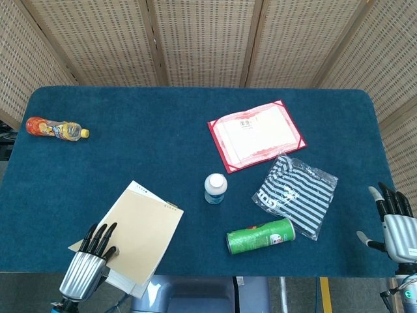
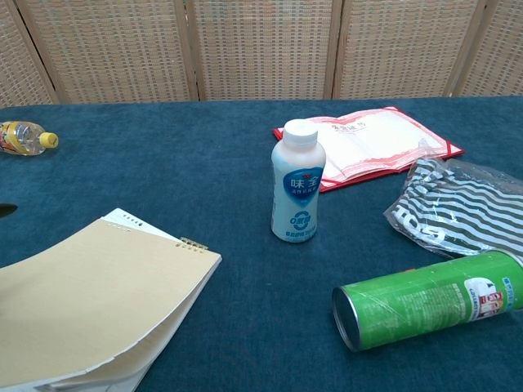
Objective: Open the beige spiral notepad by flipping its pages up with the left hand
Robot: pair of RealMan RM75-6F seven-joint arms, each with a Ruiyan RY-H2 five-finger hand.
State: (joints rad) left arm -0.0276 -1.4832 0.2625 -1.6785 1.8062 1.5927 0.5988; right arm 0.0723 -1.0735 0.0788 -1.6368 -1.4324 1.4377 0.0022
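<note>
beige notepad [image 1: 146, 231] lifted by left hand [image 1: 83, 268].

- Beige notepad [image 2: 98, 298] sat bottom left, cover and pages lifted off the blue table [image 2: 163, 163], spiral edge toward the middle.
- White milk bottle [image 2: 298, 181] stood upright mid-table.
- Red-bordered certificate [image 2: 372, 147] lay flat behind it.
- Striped bagged cloth [image 2: 458, 208] at right.
- Green can [image 2: 425, 298] lay on its side, front right.
- Small orange bottle [image 2: 24, 137] far left.

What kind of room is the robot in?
Probably a robot practice room, not a home: woven wicker screens wall off a blue felt-covered table scattered with unrelated things like a green snack can and a red-bordered certificate.
</note>
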